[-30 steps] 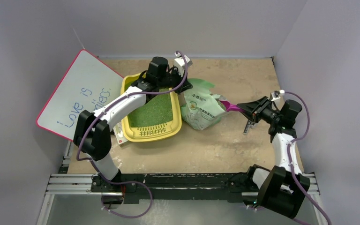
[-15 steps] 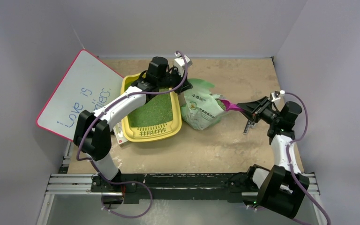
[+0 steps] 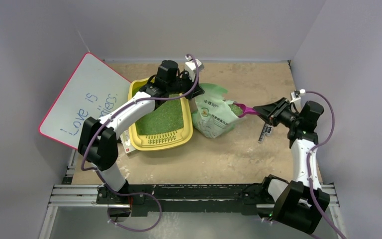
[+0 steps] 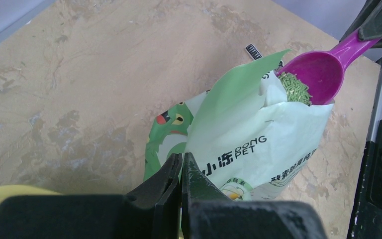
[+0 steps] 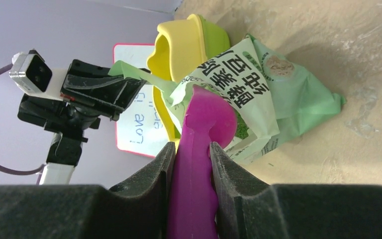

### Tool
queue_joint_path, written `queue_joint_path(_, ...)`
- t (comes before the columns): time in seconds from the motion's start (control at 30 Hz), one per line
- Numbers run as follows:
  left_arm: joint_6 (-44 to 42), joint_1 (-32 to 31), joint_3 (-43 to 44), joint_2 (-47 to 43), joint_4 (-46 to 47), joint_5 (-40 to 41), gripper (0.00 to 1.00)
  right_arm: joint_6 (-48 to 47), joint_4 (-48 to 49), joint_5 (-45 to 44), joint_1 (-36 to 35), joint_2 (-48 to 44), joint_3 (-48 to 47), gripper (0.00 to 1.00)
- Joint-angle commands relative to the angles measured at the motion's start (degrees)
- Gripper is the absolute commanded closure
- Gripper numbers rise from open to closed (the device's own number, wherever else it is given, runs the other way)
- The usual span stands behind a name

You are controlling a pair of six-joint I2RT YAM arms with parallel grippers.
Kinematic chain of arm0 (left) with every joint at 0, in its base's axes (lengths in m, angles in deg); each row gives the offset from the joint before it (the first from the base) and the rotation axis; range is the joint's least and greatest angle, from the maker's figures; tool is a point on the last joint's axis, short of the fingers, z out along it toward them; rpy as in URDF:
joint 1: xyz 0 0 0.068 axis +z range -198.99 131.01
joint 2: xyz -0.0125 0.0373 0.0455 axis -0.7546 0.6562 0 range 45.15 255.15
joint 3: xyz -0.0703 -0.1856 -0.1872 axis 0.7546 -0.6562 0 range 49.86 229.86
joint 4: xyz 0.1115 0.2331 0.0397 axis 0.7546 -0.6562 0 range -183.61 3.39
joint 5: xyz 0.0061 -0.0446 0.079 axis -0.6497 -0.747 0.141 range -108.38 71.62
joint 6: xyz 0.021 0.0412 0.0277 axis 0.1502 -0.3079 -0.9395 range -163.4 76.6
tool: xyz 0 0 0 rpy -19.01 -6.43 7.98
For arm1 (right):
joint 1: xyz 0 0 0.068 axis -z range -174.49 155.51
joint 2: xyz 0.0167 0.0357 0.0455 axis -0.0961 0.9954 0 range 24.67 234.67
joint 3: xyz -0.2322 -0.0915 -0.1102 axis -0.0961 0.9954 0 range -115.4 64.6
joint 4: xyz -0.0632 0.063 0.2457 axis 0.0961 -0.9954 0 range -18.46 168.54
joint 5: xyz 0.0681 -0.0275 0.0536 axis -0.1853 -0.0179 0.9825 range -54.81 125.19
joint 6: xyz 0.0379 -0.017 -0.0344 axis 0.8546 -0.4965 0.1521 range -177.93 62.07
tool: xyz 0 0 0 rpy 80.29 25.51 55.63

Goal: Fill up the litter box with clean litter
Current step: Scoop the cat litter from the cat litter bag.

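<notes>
The left fingers (image 4: 181, 172) are pressed together and pinch the top flap of the pale green bag (image 4: 248, 144). The bag's mouth gapes open. The right fingers (image 3: 257, 108) are clamped on the handle of the purple scoop (image 4: 321, 69). The scoop's bowl sits just past their tips, at the bag's open edge, with some green litter (image 4: 296, 89) in it.

The yellow litter box (image 3: 135, 135) lies back behind the left fingers, under that arm and right beside the bag. Green litter covers its floor.

The bag stands between the two pairs of fingers. Bare table (image 3: 229, 154) spreads out on the near side of both pairs and a little way beyond them. The grey wall (image 3: 348, 74) is close behind the right fingers. A white board (image 3: 84, 97) with a pink edge rests past the box, by the left wall.

The table is tan, scuffed and blotchy.

The left arm hides the far end of the box. The inside of the bag can only partly be seen. A small black striped thing (image 3: 264, 133) lies near the right fingers, and I cannot tell what it is.
</notes>
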Motion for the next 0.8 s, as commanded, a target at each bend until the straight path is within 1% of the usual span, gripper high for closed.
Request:
queue_joint_path(0.0, 0.7, 0.1, 1.6, -0.5, 1.5, -0.9, 1.00, 3.5, 4.4, 1.8, -2.1, -0.7, 0.6, 1.00)
queue_joint_path(0.07, 0.2, 0.1, 1.7, -0.8, 0.7, -0.8, 1.00, 0.6, 0.7, 2.8, -0.7, -0.3, -0.1, 1.00)
queue_joint_path(0.1, -0.2, 0.1, 1.3, -1.3, 0.7, -0.5, 1.00, 2.7, 2.8, 4.9, -0.6, -0.2, 0.9, 1.00)
queue_joint_path(0.13, -0.5, 0.1, 1.1, -1.5, 0.6, -0.1, 1.00, 4.1, 5.1, 5.4, -0.4, -0.3, 1.8, 1.00)
queue_joint_path(0.17, -0.7, 0.1, 1.0, -1.6, 0.5, 0.1, 1.00, 3.7, 5.0, 4.4, -0.3, -0.7, 1.8, 1.00)
queue_joint_path(0.2, -0.8, 0.1, 1.1, -1.7, 0.2, 0.2, 1.00, 0.0, 1.5, 2.6, 0.1, -1.1, 0.6, 1.00)
queue_joint_path(0.27, -1.1, 0.1, 1.2, -2.0, -0.6, 0.1, 1.00, -9.4, -10.6, -2.0, 0.5, -1.0, -3.6, 1.00)
queue_joint_path(0.3, -1.2, 0.1, 0.9, -2.1, -0.4, 0.1, 1.00, -8.6, -9.2, -1.8, 0.3, -0.6, -4.2, 1.00)
queue_joint_path(0.33, -1.0, 0.1, 0.6, -2.1, 0.2, 0.1, 1.00, -4.6, -4.1, 0.6, -1.1, -0.1, -2.9, 1.00)
queue_joint_path(0.37, -0.6, 0.1, 0.3, -1.9, 1.1, 0.0, 1.00, -0.3, 3.2, 2.2, -2.5, 0.4, -1.5, 1.00)
queue_joint_path(0.4, -0.1, 0.1, 0.6, -1.6, 1.5, -0.2, 1.00, -0.3, 4.0, 1.6, -3.3, 0.6, -1.6, 1.00)
queue_joint_path(0.43, 0.3, 0.2, 0.9, -1.1, 1.6, -0.5, 1.00, -3.3, -1.1, 1.4, -3.4, 0.7, -2.8, 1.00)
queue_joint_path(0.5, 0.0, 0.1, 1.8, -0.9, 0.4, -0.8, 1.00, -9.3, -10.9, -0.4, -1.1, 0.5, -5.2, 1.00)
queue_joint_path(0.53, -0.4, 0.1, 1.4, -1.2, 0.2, -0.6, 1.00, -8.3, -8.1, -0.2, -0.4, 0.2, -4.3, 1.00)
queue_joint_path(0.6, -0.2, 0.1, -0.1, -1.8, 1.9, -0.1, 1.00, 0.9, 5.2, 3.0, -1.5, 0.1, 0.0, 1.00)
queue_joint_path(0.63, 0.1, 0.1, -0.1, -1.6, 2.2, -0.2, 1.00, 2.6, 5.2, 4.4, -1.6, 0.0, 0.4, 1.00)
queue_joint_path(0.67, 0.3, 0.1, 0.2, -1.4, 1.9, -0.5, 1.00, 0.7, 1.4, 2.6, -0.8, -0.2, -0.6, 1.00)
queue_joint_path(0.7, 0.3, 0.1, 0.6, -1.2, 1.3, -0.7, 1.00, -3.1, -4.0, 0.5, -0.2, -0.4, -2.0, 1.00)
queue_joint_path(0.73, 0.3, 0.1, 0.6, -1.2, 1.3, -0.8, 1.00, -4.3, -3.2, 0.2, -0.3, -0.3, -2.5, 1.00)
queue_joint_path(0.77, 0.3, 0.1, 0.5, -1.3, 1.6, -0.7, 1.00, -1.0, 1.1, 2.4, -1.0, 0.0, -1.6, 1.00)
